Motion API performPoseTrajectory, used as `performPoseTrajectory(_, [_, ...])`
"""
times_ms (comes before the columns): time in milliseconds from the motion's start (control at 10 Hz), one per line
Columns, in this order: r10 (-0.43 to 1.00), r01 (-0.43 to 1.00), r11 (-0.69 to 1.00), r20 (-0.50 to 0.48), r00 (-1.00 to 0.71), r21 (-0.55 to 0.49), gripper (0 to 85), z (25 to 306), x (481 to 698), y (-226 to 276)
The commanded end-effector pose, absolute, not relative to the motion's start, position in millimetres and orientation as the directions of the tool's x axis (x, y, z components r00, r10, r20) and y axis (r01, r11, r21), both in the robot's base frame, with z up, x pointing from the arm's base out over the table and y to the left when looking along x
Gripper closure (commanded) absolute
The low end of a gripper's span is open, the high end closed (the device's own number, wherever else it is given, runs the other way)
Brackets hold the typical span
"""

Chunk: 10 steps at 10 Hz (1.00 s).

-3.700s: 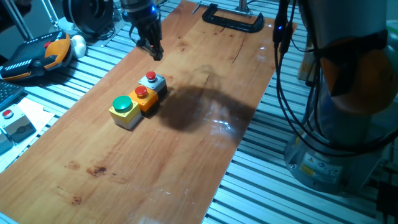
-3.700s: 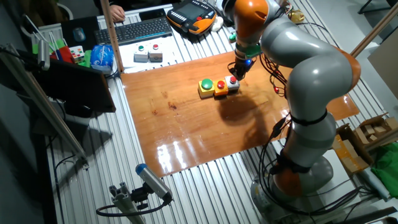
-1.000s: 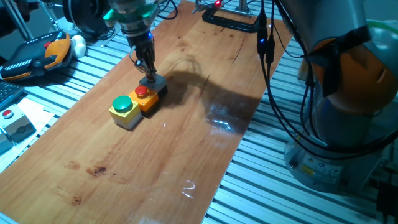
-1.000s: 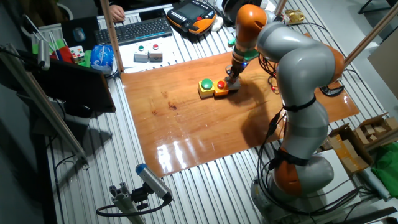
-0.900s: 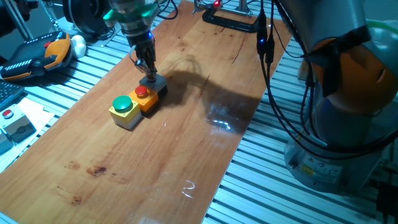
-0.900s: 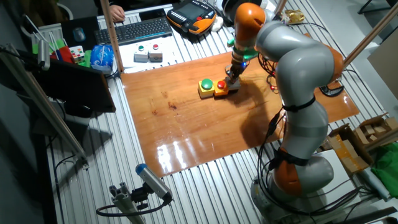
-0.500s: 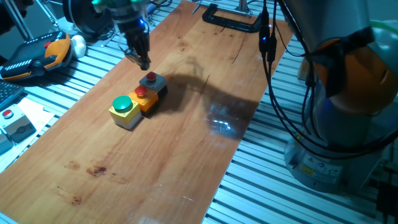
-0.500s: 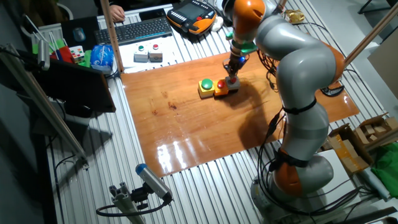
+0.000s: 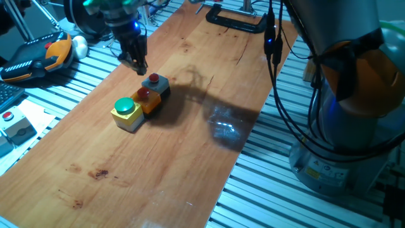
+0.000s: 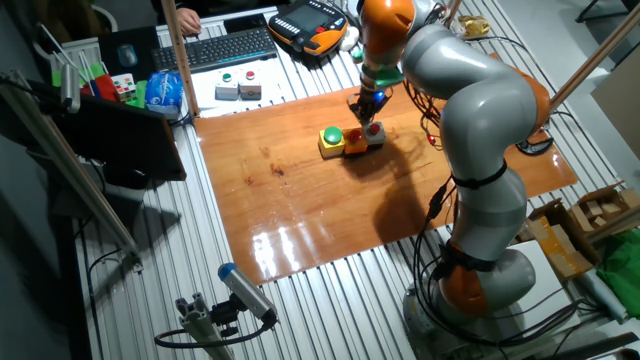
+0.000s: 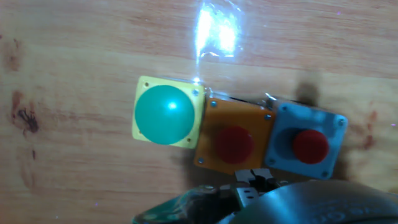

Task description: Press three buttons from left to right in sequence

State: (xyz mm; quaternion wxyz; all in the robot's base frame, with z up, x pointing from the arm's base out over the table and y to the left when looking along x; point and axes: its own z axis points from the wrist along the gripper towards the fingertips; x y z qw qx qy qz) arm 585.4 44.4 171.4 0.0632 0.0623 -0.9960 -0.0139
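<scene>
Three button boxes stand in a touching row on the wooden board [image 9: 190, 120]. They are a green dome on a yellow box [image 9: 126, 111], a red button on an orange box [image 9: 145, 97] and a red button on a grey box [image 9: 154, 82]. The other fixed view shows green [image 10: 331, 138], orange [image 10: 354, 141] and grey [image 10: 374, 131]. The hand view shows them from above: green [image 11: 165, 114], orange [image 11: 235, 144], grey [image 11: 310, 145]. My gripper [image 9: 140, 68] hangs in the air just beside the row, touching no button. Its fingertips [image 11: 254, 183] are together, so it is shut and empty.
A black clamp [image 9: 237, 19] sits at the board's far end. An orange and black pendant [image 9: 39, 53] and a lone red button on a pale grey box [image 9: 10, 121] lie left of the board. A keyboard [image 10: 216, 47] lies beyond it. The robot base [image 9: 342, 145] stands at the right.
My gripper was pressing down on the grey box's red button. It has lifted off it and moved up and to the left. The boxes have not moved.
</scene>
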Motion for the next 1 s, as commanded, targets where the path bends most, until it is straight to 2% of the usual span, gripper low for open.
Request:
performPoseTrajectory(0, [-0.124,-0.121,0.992,0.122,-0.985,0.035,84.3,167,586,47])
performPoseTrajectory(900, [-0.137,-0.132,0.989,0.094,-0.986,0.06,84.3,125,587,50])
